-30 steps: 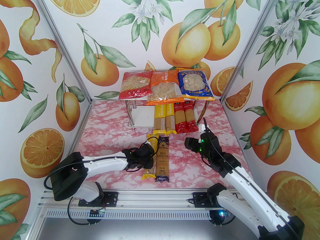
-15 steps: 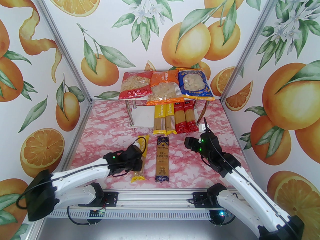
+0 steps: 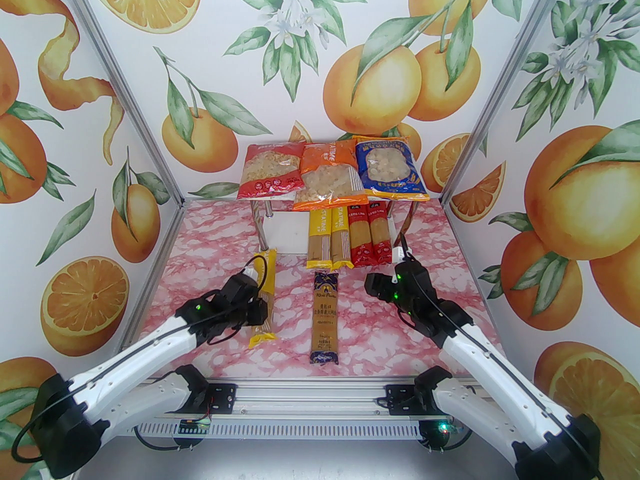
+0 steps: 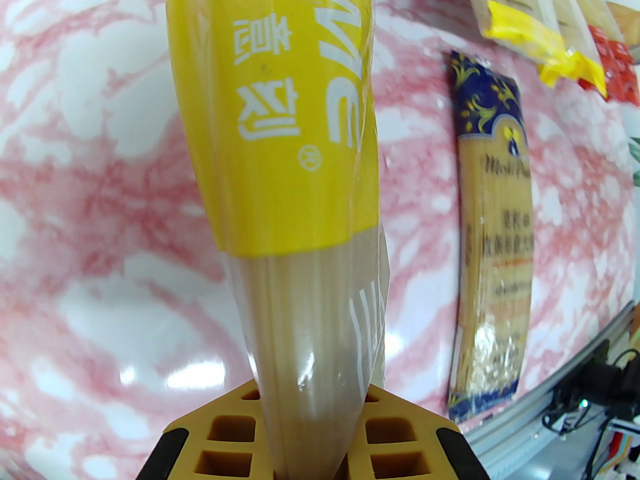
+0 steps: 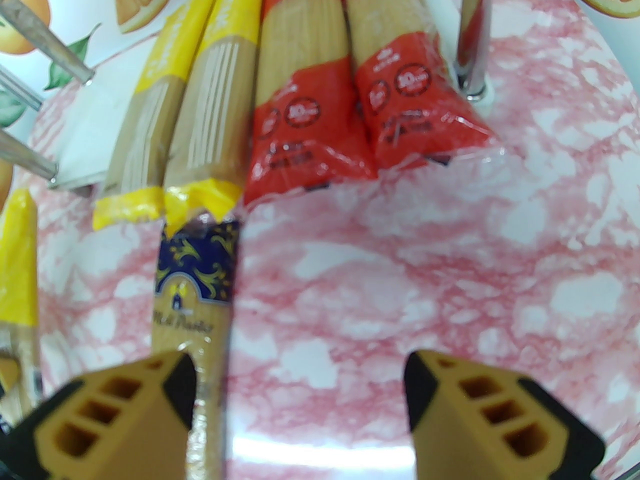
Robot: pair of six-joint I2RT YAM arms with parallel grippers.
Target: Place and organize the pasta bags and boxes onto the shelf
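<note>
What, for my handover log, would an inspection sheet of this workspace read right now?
Surface: pink marbled tabletop, no spills seen.
Job's things: red bag, orange bag, blue bag atop the shelf; two yellow packs, two red packs on its lower board; dark blue pack flat on the tabletop.
Clutter: nothing seen.
Grippers: left pincer shut on third yellow pack; right pincer open, empty.
Cables: black cables along both arms.
Surroundings: orange-print walls, aluminium frame.
</note>
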